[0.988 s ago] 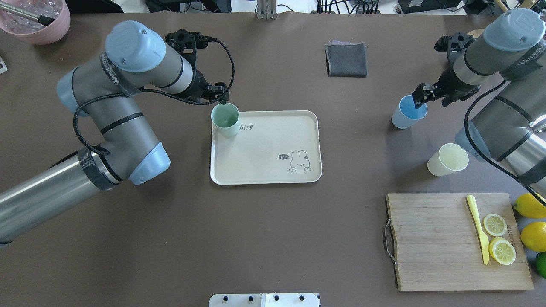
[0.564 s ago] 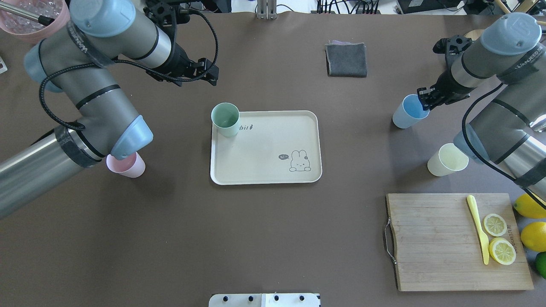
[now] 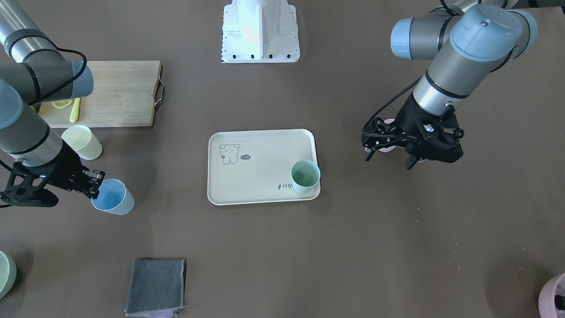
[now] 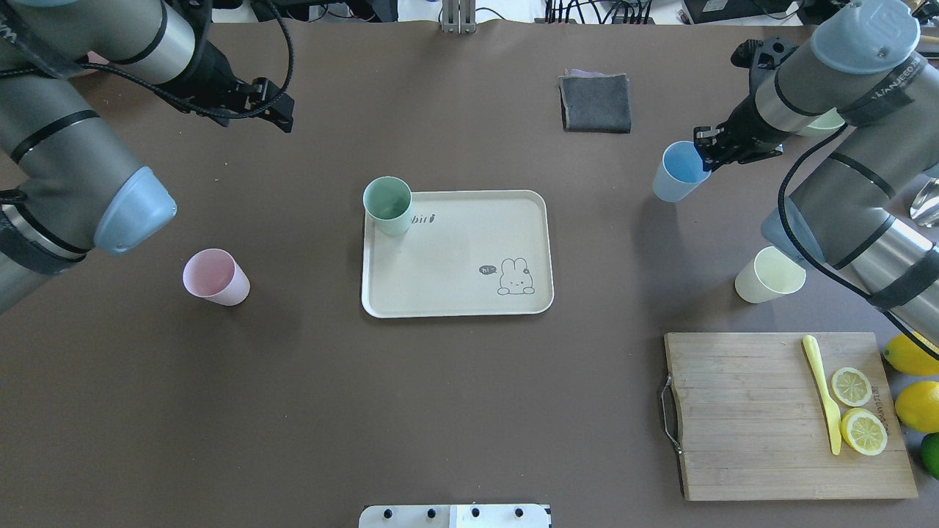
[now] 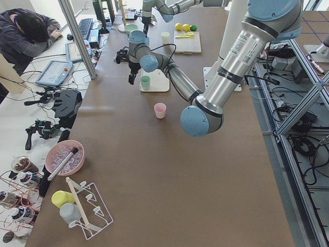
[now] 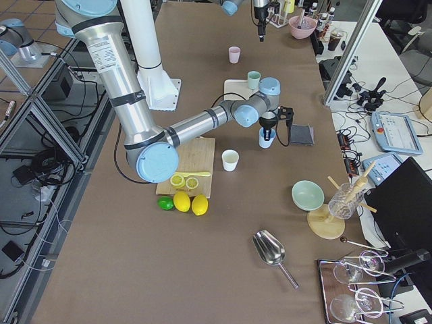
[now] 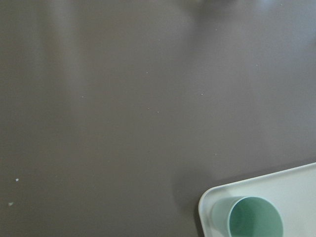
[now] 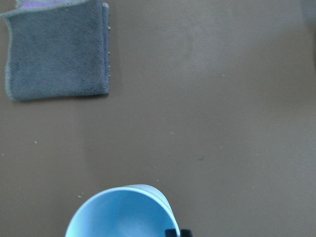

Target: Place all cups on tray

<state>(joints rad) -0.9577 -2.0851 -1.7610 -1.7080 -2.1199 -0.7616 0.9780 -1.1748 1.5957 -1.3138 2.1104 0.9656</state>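
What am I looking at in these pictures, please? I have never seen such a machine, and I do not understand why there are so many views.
This is one robot with a left arm and a right arm at a brown table, photographed at one moment by six cameras. One looks down from behind the robot, one faces it from across the table, two stand at the table's ends, and one sits on each wrist. On the table are a cream tray with a green cup in its corner, a pink cup, a pale yellow cup, a grey cloth and a cutting board with lemon slices. The right gripper pinches the rim of a blue cup. The left gripper is open and holds nothing.
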